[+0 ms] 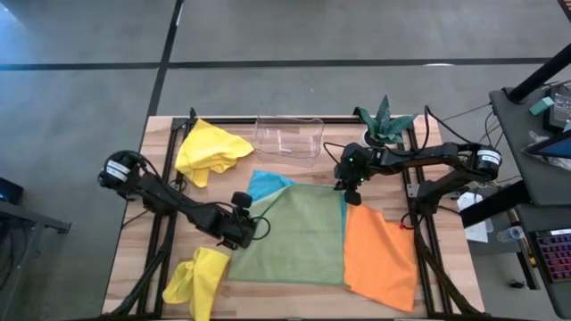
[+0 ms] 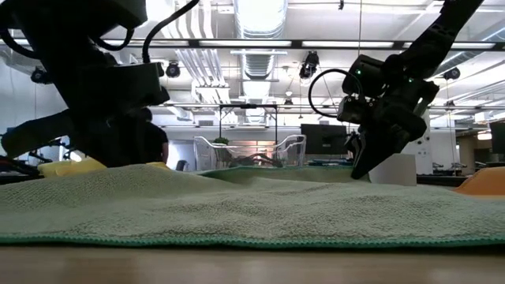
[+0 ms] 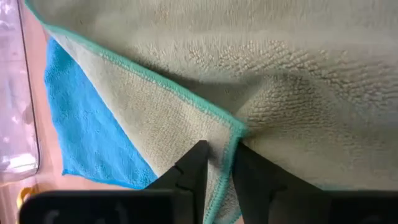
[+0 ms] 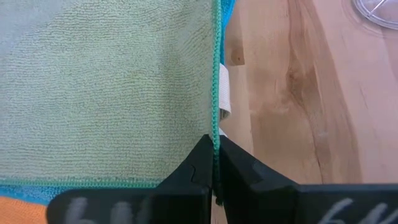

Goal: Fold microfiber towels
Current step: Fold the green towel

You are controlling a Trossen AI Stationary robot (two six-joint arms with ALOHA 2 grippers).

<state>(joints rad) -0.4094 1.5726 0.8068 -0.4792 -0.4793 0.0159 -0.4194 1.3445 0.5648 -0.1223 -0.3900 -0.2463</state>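
High view shows both grippers pinching the sage green towel (image 1: 299, 236) — left gripper (image 1: 252, 227), right gripper (image 1: 351, 189); we should lift both edges evenly.

**Room and surroundings**

You work at a light wooden table (image 1: 134, 259) on a grey concrete floor (image 1: 80, 107) crossed by dark seam lines. Beyond it you see an open ceiling with pale ducts (image 2: 260, 24) and strip lights (image 2: 237, 43). A dark desk (image 1: 535, 116) stands beside the table.
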